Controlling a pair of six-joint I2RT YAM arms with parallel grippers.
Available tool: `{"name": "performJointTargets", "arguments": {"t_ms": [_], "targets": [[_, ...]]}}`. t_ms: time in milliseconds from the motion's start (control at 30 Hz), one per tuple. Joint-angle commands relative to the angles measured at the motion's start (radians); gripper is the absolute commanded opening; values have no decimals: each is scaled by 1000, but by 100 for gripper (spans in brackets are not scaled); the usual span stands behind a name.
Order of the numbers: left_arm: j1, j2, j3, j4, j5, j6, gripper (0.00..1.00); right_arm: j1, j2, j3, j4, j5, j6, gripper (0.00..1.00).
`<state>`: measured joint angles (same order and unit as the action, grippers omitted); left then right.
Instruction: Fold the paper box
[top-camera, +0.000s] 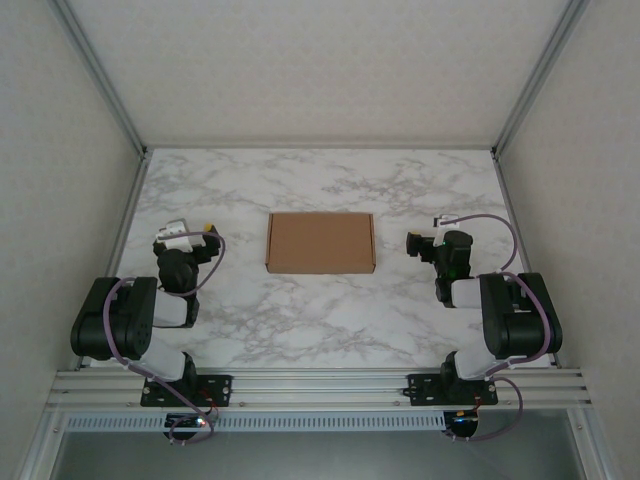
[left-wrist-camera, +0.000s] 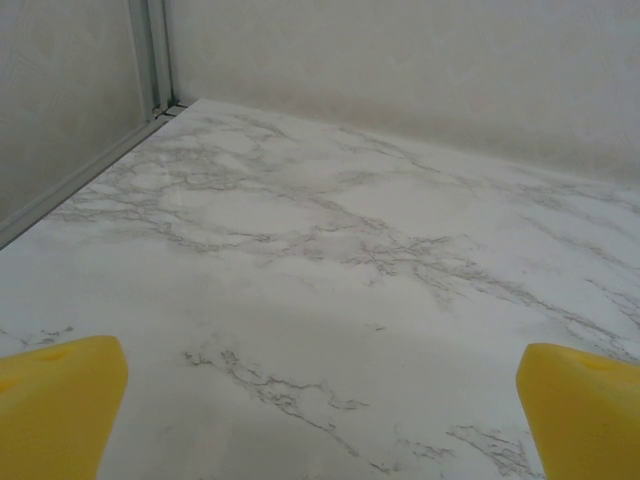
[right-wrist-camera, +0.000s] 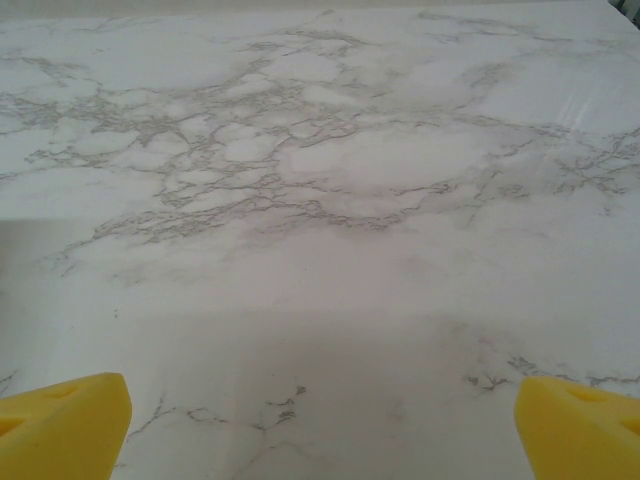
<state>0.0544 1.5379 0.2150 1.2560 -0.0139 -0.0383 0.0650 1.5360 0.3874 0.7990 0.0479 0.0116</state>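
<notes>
Left gripper (top-camera: 186, 236) and right gripper (top-camera: 424, 243): jaws spread full, nothing held; yellow fingertips (left-wrist-camera: 60, 400) seen wide apart over bare marble. Paper box (top-camera: 320, 243) laid flat at table centre, between grippers, long axis left-to-right. Short ends turned toward grippers; right gripper judged slightly nearer. Table (top-camera: 300, 330) bare around box on all sides; side walls (top-camera: 60, 150) well apart, approach room judged ample.

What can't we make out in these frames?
paper box, top external: too small to show flaps, tabs or slits, or whether it's fully folded.
left fingers, left wrist: cut off by the bottom edge, tips visible.
right fingers, right wrist: same, cut off at the bottom edge.
</notes>
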Motion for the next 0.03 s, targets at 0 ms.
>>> {"name": "performJointTargets", "arguments": {"t_ms": [0], "targets": [[5,-1,11,34,14,-15,100,-4,4,16,10,-9,-6,99]]}}
